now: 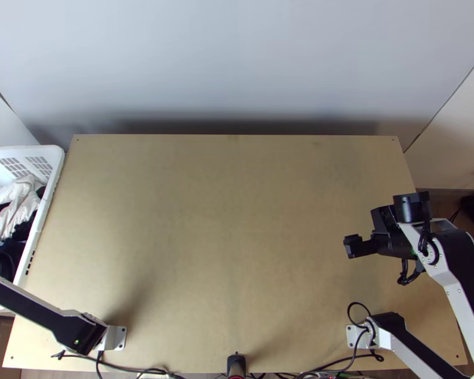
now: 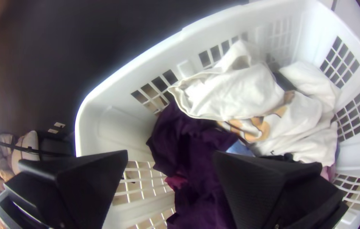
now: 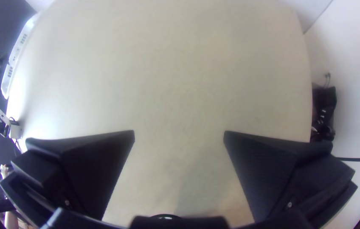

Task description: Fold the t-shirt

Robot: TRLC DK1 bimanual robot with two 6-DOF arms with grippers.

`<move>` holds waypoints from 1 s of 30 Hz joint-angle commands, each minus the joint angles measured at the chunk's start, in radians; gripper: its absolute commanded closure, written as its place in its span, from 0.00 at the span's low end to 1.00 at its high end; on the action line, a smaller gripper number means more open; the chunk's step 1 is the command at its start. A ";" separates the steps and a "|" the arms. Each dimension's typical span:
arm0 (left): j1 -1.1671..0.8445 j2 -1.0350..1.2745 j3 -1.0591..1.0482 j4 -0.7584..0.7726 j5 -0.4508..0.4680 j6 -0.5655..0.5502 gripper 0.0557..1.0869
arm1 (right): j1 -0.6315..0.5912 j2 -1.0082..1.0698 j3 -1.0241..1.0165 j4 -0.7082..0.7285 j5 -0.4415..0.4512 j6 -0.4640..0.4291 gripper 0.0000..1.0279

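Top view: my right gripper is over the table's right side, with no cloth near it. In the right wrist view this gripper stands open with nothing between its fingers. My left gripper is open over the laundry basket in the left wrist view, holding nothing. Inside the basket lie a bunched white garment, more white cloth with an orange-brown print, and crumpled dark purple cloth between and beyond the fingers. Which of these is the t-shirt I cannot tell.
The white basket stands against the table's left edge, clothes inside. The wooden table is bare between the arms. Cables run along its near edge, beside a small black device. A wall rises behind the table.
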 commanded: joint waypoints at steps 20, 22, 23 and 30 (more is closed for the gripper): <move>0.033 0.392 0.303 0.022 -0.013 -0.054 0.05 | -0.073 0.013 0.029 -0.095 -0.002 0.008 0.05; 0.030 0.392 0.305 0.036 -0.011 -0.065 0.05 | -0.082 0.010 0.020 -0.098 -0.002 0.008 0.05; 0.027 0.390 0.305 0.045 -0.011 -0.069 0.05 | -0.084 0.007 0.016 -0.098 -0.002 0.008 0.05; 0.007 0.386 0.320 0.123 -0.010 -0.075 0.05 | -0.096 -0.012 -0.024 -0.106 -0.002 0.005 0.05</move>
